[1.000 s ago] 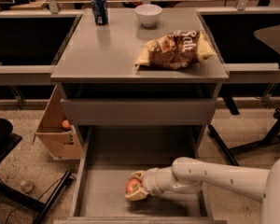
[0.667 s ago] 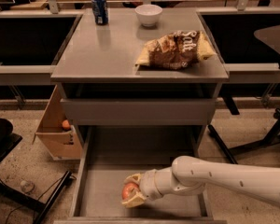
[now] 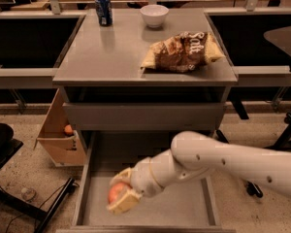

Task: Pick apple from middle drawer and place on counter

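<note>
pincer [image 3: 120, 193] clamped around the apple [image 3: 115, 192] | apple lifted above the middle drawer [image 3: 184, 208], front-left part | white arm [image 3: 223, 161] reaches in from right | desk [image 3: 111, 52] above carries chip bag [image 3: 182, 52], white bowl [image 3: 154, 14], blue can [image 3: 103, 8]

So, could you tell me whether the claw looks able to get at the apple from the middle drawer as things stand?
Yes, it seems so: the claw is raised above the open middle drawer, closed on the apple, with nothing between them.
</note>
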`<state>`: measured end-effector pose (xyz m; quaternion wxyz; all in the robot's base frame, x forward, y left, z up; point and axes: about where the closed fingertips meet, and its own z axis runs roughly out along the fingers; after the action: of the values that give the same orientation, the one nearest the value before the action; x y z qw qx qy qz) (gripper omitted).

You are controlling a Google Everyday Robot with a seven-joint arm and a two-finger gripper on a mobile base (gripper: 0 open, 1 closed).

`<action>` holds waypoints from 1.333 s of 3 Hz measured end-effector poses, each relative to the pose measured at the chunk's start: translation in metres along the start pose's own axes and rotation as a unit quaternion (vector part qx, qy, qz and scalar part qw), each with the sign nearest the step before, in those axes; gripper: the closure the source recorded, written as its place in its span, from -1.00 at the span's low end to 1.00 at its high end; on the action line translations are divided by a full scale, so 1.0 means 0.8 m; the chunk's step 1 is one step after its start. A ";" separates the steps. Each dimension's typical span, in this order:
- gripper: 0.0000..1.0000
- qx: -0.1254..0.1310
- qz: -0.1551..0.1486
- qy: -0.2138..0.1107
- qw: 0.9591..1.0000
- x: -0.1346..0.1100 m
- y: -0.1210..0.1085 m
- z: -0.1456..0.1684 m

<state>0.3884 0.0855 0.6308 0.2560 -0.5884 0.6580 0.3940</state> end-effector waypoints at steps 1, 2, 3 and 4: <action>1.00 0.086 -0.032 0.011 0.996 -0.161 -0.029 -0.116; 1.00 0.191 -0.053 -0.007 0.980 -0.262 -0.046 -0.211; 1.00 0.191 -0.054 -0.006 0.980 -0.264 -0.050 -0.212; 1.00 0.190 -0.062 -0.001 0.980 -0.272 -0.066 -0.215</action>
<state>0.5002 0.0692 0.8898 0.3879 -0.5678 0.6830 0.2460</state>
